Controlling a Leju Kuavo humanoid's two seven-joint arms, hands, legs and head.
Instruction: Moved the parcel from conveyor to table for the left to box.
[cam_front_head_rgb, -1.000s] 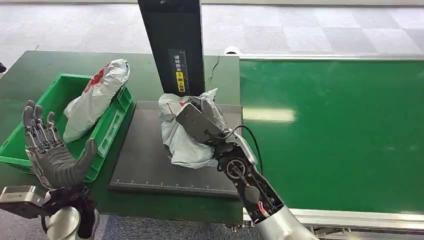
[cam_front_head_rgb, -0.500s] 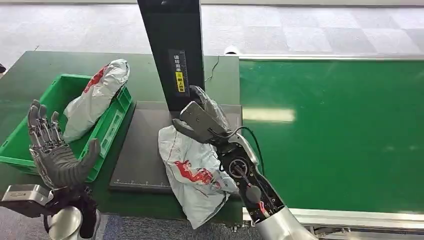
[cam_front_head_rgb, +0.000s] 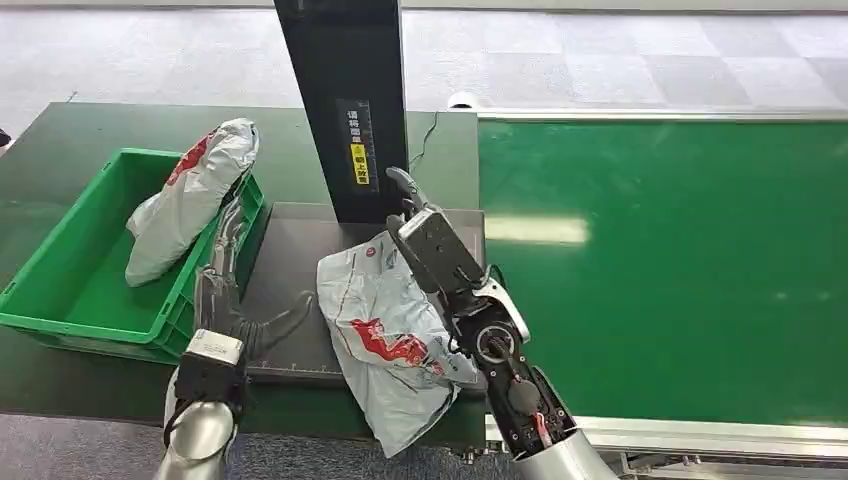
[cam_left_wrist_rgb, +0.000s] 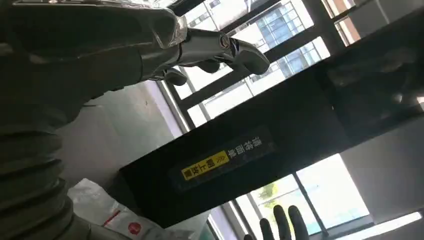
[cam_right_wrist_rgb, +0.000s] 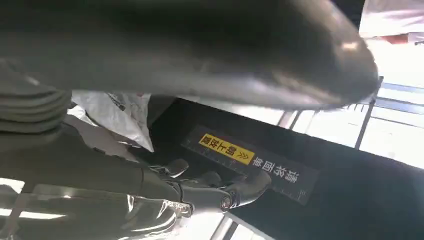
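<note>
While the right hand (cam_front_head_rgb: 425, 238) stands with its fingers (cam_front_head_rgb: 402, 182) spread and holding nothing, its palm lies at the 1 o'clock end of the parcel (cam_front_head_rgb: 385, 335), touching or just above the wrapper; contact cannot be confirmed from the head view. The left hand (cam_front_head_rgb: 228, 285) is likewise open and empty, fingers extended toward 12 o'clock along the edge between the green crate (cam_front_head_rgb: 60, 300) and the dark scale platform (cam_front_head_rgb: 290, 300), thumb splayed toward the parcel.

The parcel, a grey poly bag with red print, rests across the platform's 5 o'clock corner. Its lower end overhangs the front edge of the table (cam_front_head_rgb: 60, 150), so it looks poorly supported. A second grey bag (cam_front_head_rgb: 185, 200) leans in the crate at 10 o'clock. The black post (cam_front_head_rgb: 345, 100) with its yellow label stands at 12 o'clock, just behind the right hand. The conveyor belt (cam_front_head_rgb: 660, 270) runs at 3 o'clock.

Judgement: delivery to the table appears done; the step in hand is the left hand's pickup for boxing. To do it well, the right hand should lift clear toward the belt without dragging the slippery wrapper further off the edge. The left hand should approach from 9 o'clock, take the bag at its bulk near the red print rather than at the loose overhanging end, and lift before carrying it to the crate.
</note>
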